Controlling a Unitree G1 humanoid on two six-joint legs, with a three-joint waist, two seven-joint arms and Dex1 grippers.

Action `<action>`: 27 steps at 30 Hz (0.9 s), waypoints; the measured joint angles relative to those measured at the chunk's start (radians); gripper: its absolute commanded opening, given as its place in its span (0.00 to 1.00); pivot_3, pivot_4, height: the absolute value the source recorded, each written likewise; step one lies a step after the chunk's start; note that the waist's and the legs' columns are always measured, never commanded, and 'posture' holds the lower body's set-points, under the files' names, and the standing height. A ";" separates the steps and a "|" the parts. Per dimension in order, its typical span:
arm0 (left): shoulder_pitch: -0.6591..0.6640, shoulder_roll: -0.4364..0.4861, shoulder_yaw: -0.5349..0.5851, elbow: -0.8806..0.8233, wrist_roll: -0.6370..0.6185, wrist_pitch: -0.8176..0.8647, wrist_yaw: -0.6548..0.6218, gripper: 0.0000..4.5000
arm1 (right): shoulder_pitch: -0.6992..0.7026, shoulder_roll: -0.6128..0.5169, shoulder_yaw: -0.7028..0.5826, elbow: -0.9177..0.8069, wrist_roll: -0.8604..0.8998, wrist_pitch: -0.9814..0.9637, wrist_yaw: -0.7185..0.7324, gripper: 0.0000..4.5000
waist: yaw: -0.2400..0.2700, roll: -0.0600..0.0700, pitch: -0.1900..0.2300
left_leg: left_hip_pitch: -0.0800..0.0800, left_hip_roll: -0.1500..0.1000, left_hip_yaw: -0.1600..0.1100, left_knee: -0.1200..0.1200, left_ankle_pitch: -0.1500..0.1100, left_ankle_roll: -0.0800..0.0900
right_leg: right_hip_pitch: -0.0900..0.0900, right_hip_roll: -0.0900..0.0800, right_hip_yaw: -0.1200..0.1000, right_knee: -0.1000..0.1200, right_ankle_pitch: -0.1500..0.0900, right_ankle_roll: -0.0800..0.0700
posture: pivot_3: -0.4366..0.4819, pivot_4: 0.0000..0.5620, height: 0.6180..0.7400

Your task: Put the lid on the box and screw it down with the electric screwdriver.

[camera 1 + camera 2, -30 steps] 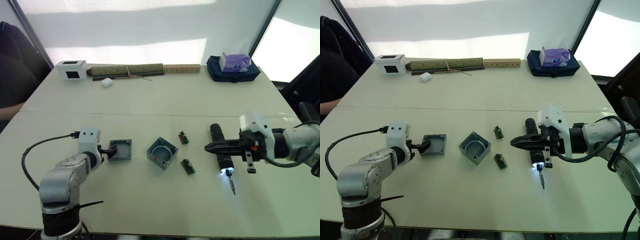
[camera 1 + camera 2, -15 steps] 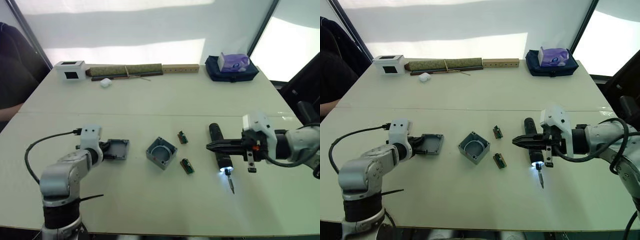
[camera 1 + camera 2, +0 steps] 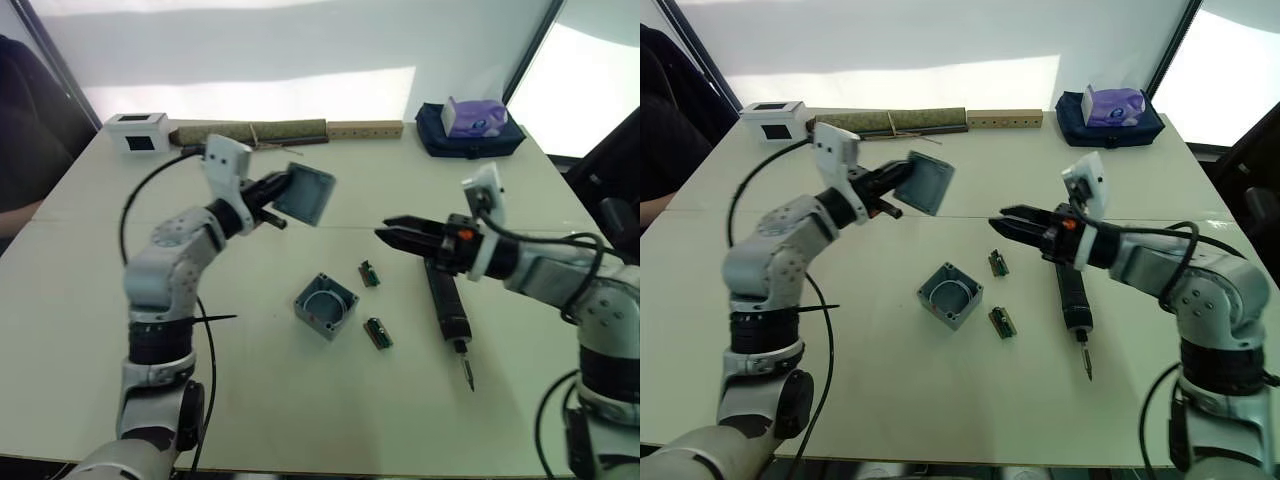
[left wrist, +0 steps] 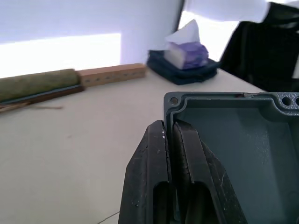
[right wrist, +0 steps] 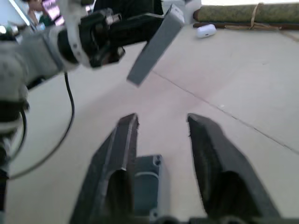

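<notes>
One lid [image 3: 303, 193] is recorded in the air above the worktop [image 3: 300, 400], tilted on edge, with the left gripper [image 4: 169, 140] clamped on its rim; in the left wrist view we see the two black fingers [image 4: 149, 158] closed tight on one wall of the lid, its hollow inner face and a corner screw hole showing. We find the lid well clear of the box [image 3: 325, 305], which sits open side up on the worktop below and towards the robot from it, turned diamond-wise to the worktop's edge.

We note the electric screwdriver [image 3: 446, 304] lying flat on the worktop to the right of the box, its thin bit pointing towards the robot, with nothing holding it. The right gripper [image 3: 385, 229] hangs above the worktop just beyond the screwdriver's rear end, its jaws apart and empty, pointing towards the lid. In the right wrist view we see the box between and below the parted fingers [image 5: 117, 158].

Two small green circuit pieces [image 3: 369, 275] [image 3: 376, 333] lie between the box and the screwdriver, touching neither. Along the far edge we record a white box with a dark window [image 3: 138, 132], a green roll [image 3: 250, 131], a wooden bar [image 3: 365, 129] and a tissue box [image 3: 476, 116] on a dark blue pad [image 3: 470, 140].
</notes>
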 measured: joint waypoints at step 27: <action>0.004 -0.010 -0.083 0.059 -0.014 -0.151 -0.006 0.00 | 0.000 0.173 0.044 0.017 0.372 -0.051 -0.524 0.73 | -0.009 0.000 0.000 | 0.001 0.000 0.001 0.001 0.003 0.010 | -0.004 0.001 0.001 0.014 0.001 -0.001 | 0.48 0.27 1.00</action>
